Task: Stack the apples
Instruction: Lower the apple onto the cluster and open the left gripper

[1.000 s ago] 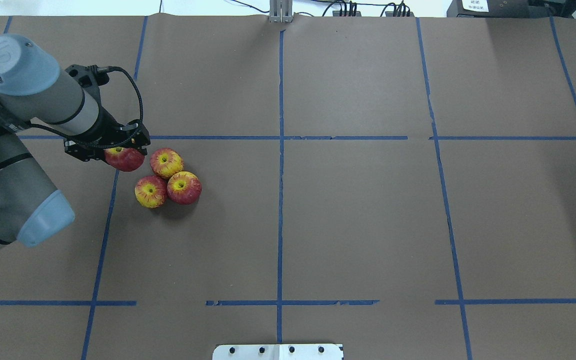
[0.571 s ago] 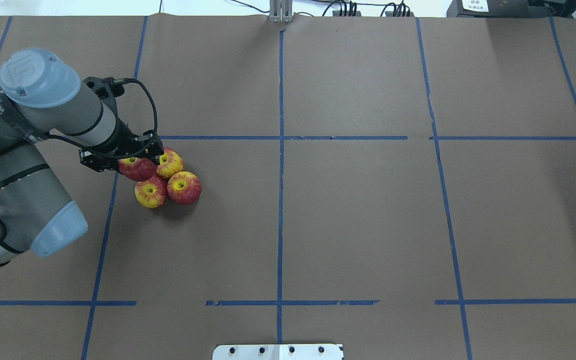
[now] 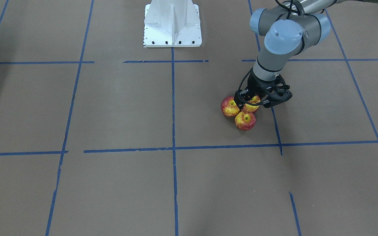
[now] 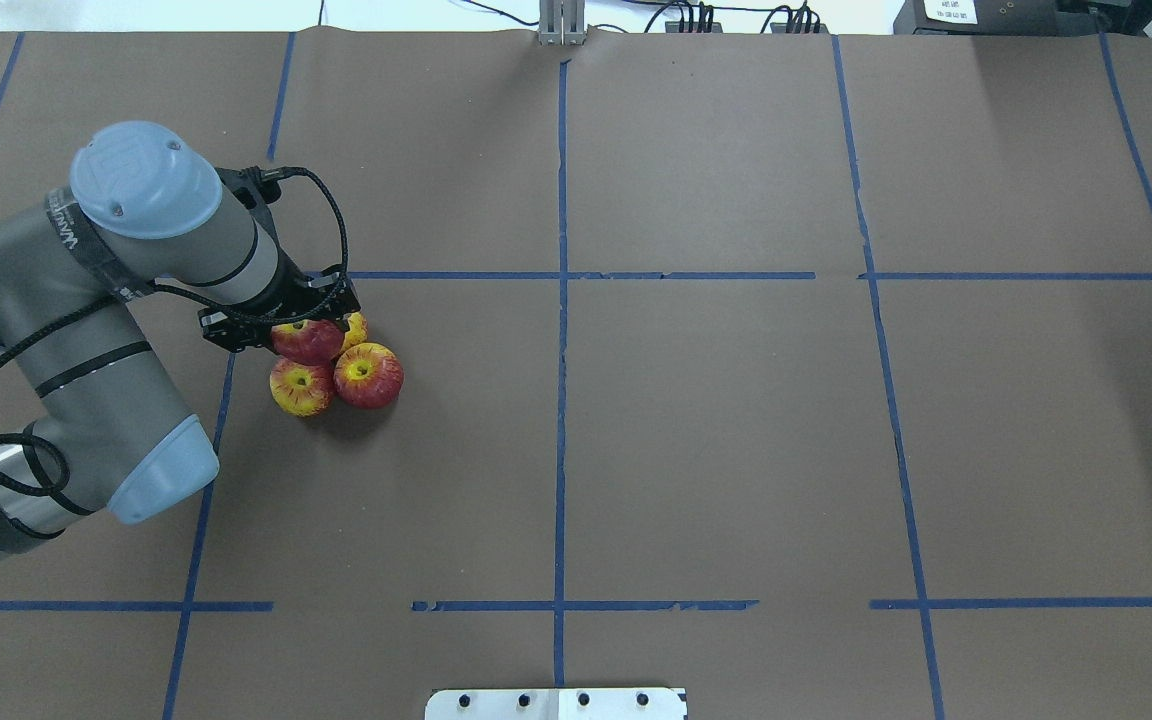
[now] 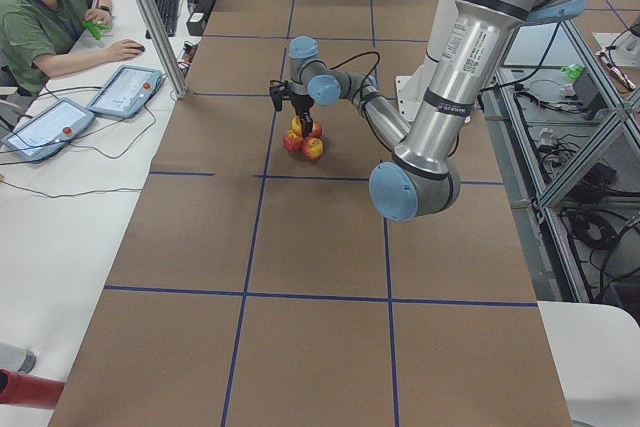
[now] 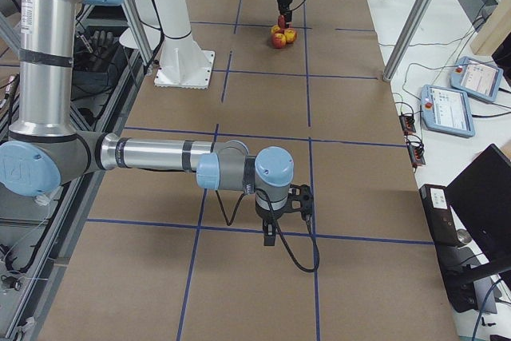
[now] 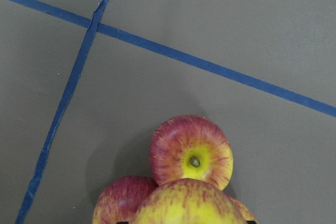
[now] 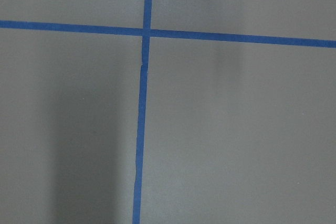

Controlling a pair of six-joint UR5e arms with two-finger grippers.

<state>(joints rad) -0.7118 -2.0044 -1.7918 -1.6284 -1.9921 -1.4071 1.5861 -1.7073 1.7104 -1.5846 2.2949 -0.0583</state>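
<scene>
Apple (image 4: pixel 309 344) clenched in left end effector (image 4: pixel 302 326), above three clustered apples (image 4: pixel 368 376).

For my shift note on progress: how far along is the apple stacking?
Done: three small red-and-yellow apples sit clustered on the brown table as a base. In hand: the left hand grips the fourth apple above them. Left: lower it into the hollow and release.

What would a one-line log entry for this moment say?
left hand: shut on fourth apple | position: above three-apple cluster | contact: unclear | right hand: away, state unclear
</scene>
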